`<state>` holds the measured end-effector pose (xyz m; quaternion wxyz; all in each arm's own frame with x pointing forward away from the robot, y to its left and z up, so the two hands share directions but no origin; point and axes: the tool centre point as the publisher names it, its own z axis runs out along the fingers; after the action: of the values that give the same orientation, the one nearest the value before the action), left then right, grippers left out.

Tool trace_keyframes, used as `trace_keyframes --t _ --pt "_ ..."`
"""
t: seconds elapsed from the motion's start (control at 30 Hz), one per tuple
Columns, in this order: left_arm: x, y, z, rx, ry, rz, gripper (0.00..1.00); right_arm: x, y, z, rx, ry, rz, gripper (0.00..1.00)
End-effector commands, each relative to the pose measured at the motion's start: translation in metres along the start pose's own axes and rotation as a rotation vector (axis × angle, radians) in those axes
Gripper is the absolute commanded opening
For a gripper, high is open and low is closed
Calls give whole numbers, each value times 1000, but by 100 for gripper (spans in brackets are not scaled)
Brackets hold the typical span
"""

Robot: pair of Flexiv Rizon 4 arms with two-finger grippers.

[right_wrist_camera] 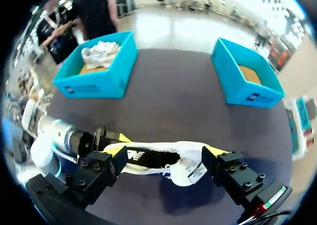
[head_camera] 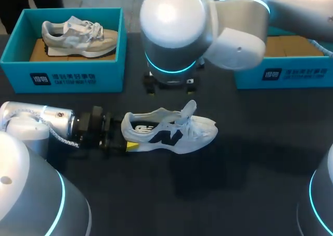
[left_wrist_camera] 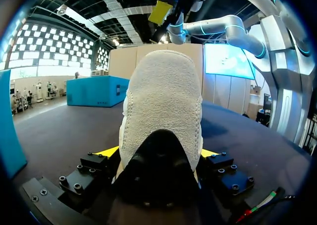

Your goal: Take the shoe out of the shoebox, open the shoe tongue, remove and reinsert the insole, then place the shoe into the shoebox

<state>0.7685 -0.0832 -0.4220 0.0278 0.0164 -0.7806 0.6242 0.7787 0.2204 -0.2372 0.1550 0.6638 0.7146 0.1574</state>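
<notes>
A white shoe (head_camera: 169, 129) with a dark side logo lies on the dark table, toe to the right and tongue (head_camera: 188, 110) standing up. My left gripper (head_camera: 129, 136) comes in from the left and is shut on the shoe's heel (left_wrist_camera: 163, 106), a yellow tip against each side. My right arm (head_camera: 208, 28) hangs over the middle of the table and hides all but the fingers of its own gripper in the head view. From the right wrist, the right gripper (right_wrist_camera: 166, 150) stands open above the shoe (right_wrist_camera: 158, 158), its fingers spread wide and touching nothing. An open teal shoebox (head_camera: 291, 75) sits at the back right.
A second teal box (head_camera: 62, 77) at the back left holds a grey shoe (head_camera: 78, 36). Both boxes also show in the right wrist view, left box (right_wrist_camera: 99, 79) and right box (right_wrist_camera: 242, 84). Bare table lies in front of the shoe.
</notes>
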Motion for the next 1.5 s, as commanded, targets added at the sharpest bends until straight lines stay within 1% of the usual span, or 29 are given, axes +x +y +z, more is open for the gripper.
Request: trace_keyframes --t 0.03,0.07,0.1,0.13,0.27,0.33,0.93,1.0,1.03,1.07,1.1,1.13,1.2,1.23,1.27,1.33,1.4,1.43,1.5 --pt "0 0 0 0 -4 0 0 4 6 10 35 120 -256 48" --pt "0 0 0 0 -4 0 0 6 7 10 42 121 -268 34" --pt "0 0 0 0 -4 0 0 8 7 11 44 124 -283 11" --pt "0 0 0 0 -4 0 0 10 7 12 51 137 -310 0" --pt "0 0 0 0 -4 0 0 21 5 12 78 158 -421 0" --pt "0 0 0 0 -4 0 0 24 2 11 92 183 -450 0" --pt "0 0 0 0 -4 0 0 24 2 11 92 183 -450 0" --pt "0 0 0 0 -4 0 0 28 10 11 68 184 -670 0" --pt "0 0 0 0 -4 0 0 30 12 11 60 188 -743 0" --pt "0 0 0 0 -4 0 0 30 13 11 76 169 -812 0" --pt "0 0 0 0 -4 0 0 31 15 11 68 174 -909 0" --pt "0 0 0 0 -4 0 0 32 16 11 59 175 -962 0" --pt "0 0 0 0 -4 0 0 34 16 10 74 167 -1095 0" --pt "0 0 0 0 -4 0 0 35 17 10 73 170 -1126 0" --pt "0 0 0 0 -4 0 0 35 17 10 98 163 -1160 0" --pt "0 0 0 0 -4 0 0 37 17 11 112 173 -1243 0" --pt "0 0 0 0 -4 0 0 40 15 14 158 159 -1316 0" --pt "0 0 0 0 -4 0 0 43 14 16 165 158 -1351 0" --pt "0 0 0 0 -4 0 0 47 12 19 207 137 -1416 0"
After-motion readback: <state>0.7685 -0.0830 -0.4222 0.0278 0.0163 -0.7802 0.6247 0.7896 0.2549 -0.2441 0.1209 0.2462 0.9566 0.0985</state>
